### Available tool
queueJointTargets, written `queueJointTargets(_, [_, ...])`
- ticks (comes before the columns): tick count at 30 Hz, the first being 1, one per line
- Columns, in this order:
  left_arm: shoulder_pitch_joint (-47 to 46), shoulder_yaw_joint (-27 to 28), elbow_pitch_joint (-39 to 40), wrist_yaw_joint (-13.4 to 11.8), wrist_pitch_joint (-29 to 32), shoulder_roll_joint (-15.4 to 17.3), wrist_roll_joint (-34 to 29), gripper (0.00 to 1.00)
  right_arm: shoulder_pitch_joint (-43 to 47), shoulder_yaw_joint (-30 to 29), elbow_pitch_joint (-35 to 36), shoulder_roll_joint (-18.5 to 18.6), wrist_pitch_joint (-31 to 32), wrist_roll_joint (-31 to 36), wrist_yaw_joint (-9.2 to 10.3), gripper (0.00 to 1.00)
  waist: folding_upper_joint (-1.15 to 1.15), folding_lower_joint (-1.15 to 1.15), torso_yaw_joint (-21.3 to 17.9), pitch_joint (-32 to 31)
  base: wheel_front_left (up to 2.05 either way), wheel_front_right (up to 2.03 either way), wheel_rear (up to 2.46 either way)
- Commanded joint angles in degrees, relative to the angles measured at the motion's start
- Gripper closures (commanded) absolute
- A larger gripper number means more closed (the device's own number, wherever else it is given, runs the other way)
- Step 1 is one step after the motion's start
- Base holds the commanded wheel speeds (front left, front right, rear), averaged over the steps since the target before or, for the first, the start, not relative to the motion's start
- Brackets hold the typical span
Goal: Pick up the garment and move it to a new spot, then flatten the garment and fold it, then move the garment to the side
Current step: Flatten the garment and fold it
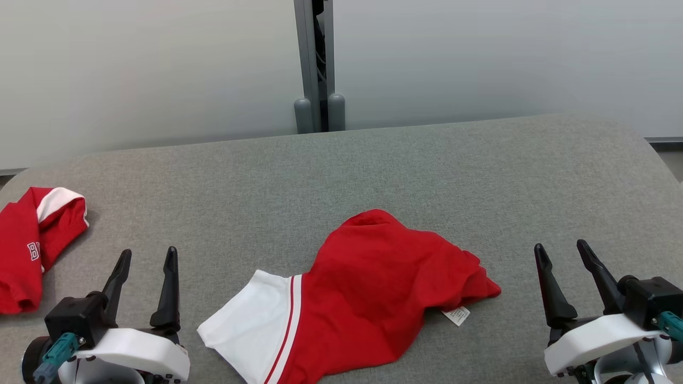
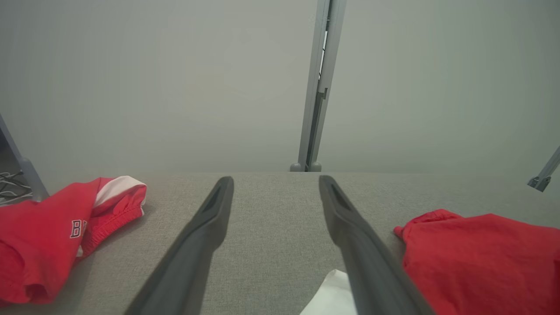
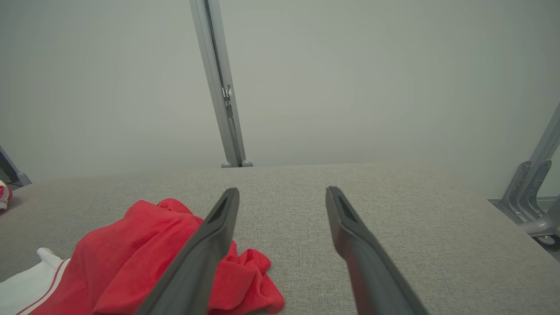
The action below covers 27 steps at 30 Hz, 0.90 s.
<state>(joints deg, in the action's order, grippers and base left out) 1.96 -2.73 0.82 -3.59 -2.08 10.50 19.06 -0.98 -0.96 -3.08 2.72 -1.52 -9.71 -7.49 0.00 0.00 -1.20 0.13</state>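
1. Starting at my end: my left claw [image 1: 149,250] sits at the near left of the table [image 1: 427,176]. Its fingers are spread apart and point away from me, and there's just grey fabric surface between them.
2. Same deal on the other side. My right claw [image 1: 560,245] is at the near right, fingers also spread, with only bare grey tabletop in the gap.
3. The garment [image 1: 373,288] lies between the two claws, close to the near edge and roughly in the middle. It's a rumpled heap, mostly red, with a white section and a thin red stripe at its near-left end.
4. That white corner ends up just beside my left claw. From the left wrist view it pokes out right next to one finger, but I honestly can't tell if it's touching.
5. On the garment's right side, a small white tag [image 1: 458,316] sticks out from under the red edge and lies flat on the table. The bunched red end there is near my right claw but clearly apart from it.
6. Further out on the left, a second red garment [image 1: 32,240] with white trim and white lettering sits bunched at the table's left edge, well apart from the first one.
7. Past the table's far edge, a grey post [image 1: 318,64] stands upright between two pale wall panels [image 1: 149,69].
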Motion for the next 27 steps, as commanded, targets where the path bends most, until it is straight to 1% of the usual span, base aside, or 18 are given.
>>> queueJointTargets(1, [-1.0, -0.07, -0.12, -0.32, 0.1, 0.32, 0.19, 0.0, -0.27, 0.08, 0.06, 0.36, 0.13, -0.32, -0.01, 0.0, 0.0, 0.0, 0.03, 0.07, 0.0, 0.0, 0.0])
queueJointTargets(6, [-1.03, -1.07, -1.14, -0.52, 1.78, -0.08, 0.49, 0.0, -0.68, -0.02, 0.14, 0.36, 0.12, -0.29, -0.01, 0.0, 0.0, 0.0, 0.16, 0.62, 0.0, 0.0, 0.0])
queueJointTargets(9, [-0.84, -2.26, -3.51, 0.11, 3.77, -0.49, 1.0, 0.0, -0.81, 0.31, 0.09, 0.36, 0.03, -0.36, -0.01, 0.0, 0.0, 0.0, 0.08, 1.34, 0.0, 0.0, 0.0])
queueJointTargets(15, [-1.74, -4.05, -12.23, 2.53, 7.21, -1.58, 4.04, 0.0, -1.74, 1.0, -0.2, 0.37, -0.43, -0.94, -0.01, 0.0, 0.0, 0.0, -0.59, 3.56, 0.0, 0.0, 0.0])
queueJointTargets(18, [-2.28, -3.9, -17.09, 3.52, 7.83, -1.85, 5.4, 0.0, -2.14, 1.48, -0.59, 0.37, -0.75, -1.12, -0.01, 0.0, 0.0, 0.0, -1.16, 4.43, 0.0, 0.0, 0.0])
queueJointTargets(26, [-5.03, -3.55, -27.65, 4.93, 8.64, -2.77, 8.2, 0.0, -3.14, 1.73, -1.17, 0.37, -1.31, -1.42, -0.01, 0.0, 0.0, 0.0, -2.08, 5.89, 0.0, 0.0, 0.0])
queueJointTargets(27, [-5.39, -3.46, -28.54, 5.2, 8.45, -2.87, 8.43, 0.36, -3.22, 1.73, -1.27, 0.37, -1.38, -1.46, -0.01, 0.0, 0.0, 0.0, -2.14, 5.94, 0.0, 0.0, 0.0])
